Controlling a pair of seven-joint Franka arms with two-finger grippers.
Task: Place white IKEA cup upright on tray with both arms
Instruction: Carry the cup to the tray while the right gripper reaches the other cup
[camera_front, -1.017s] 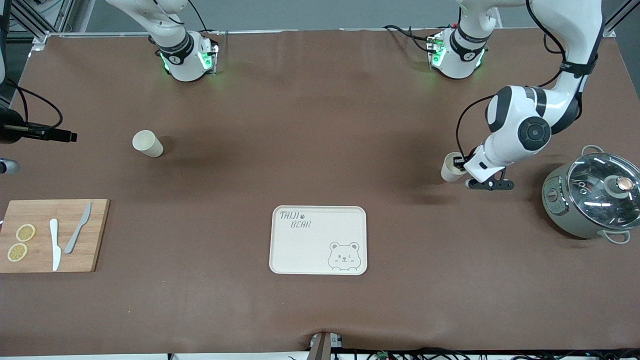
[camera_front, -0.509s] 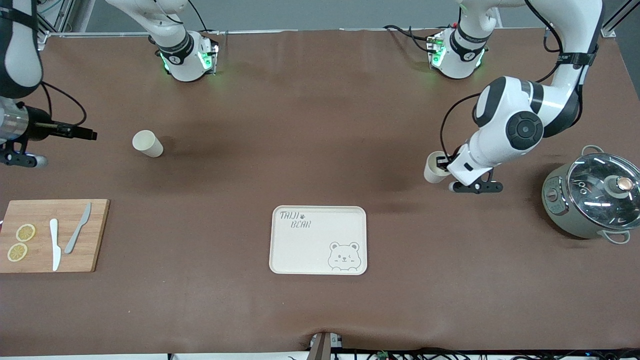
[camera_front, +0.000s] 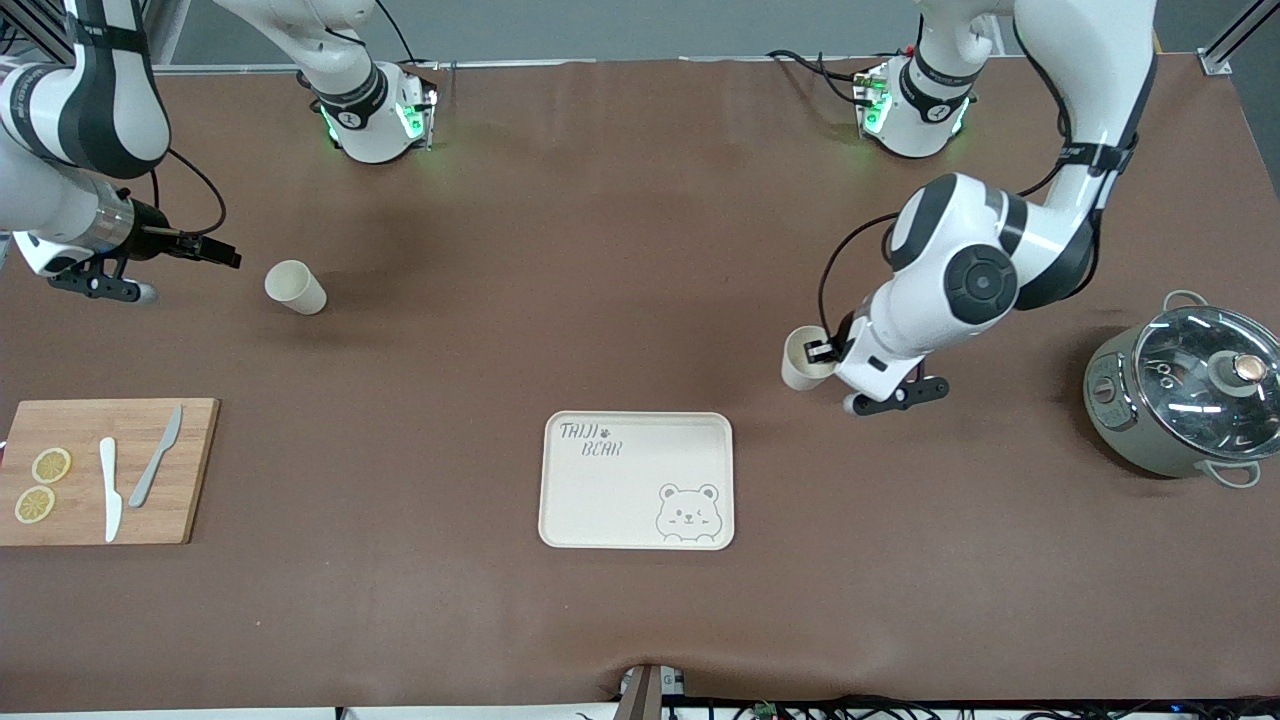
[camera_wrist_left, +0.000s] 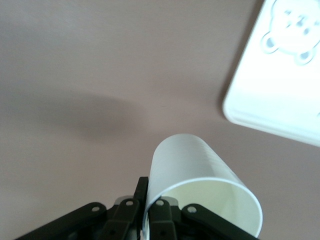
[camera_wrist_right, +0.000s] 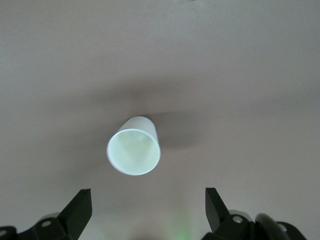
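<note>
- Grey hand-drawn capitals "TAIJI BEAR", in two lines with a small paw mark after the first word, printed on the flat cream-white rectangular tray with rounded corners (camera_front: 636, 480), in the corner toward the robots' bases and the right arm's end of the table.
- Only the winking bear-face drawing caught in the left wrist view of the same tray (camera_wrist_left: 280, 75); no letters legible there.
- No other readable text, number or sign anywhere else.
</note>
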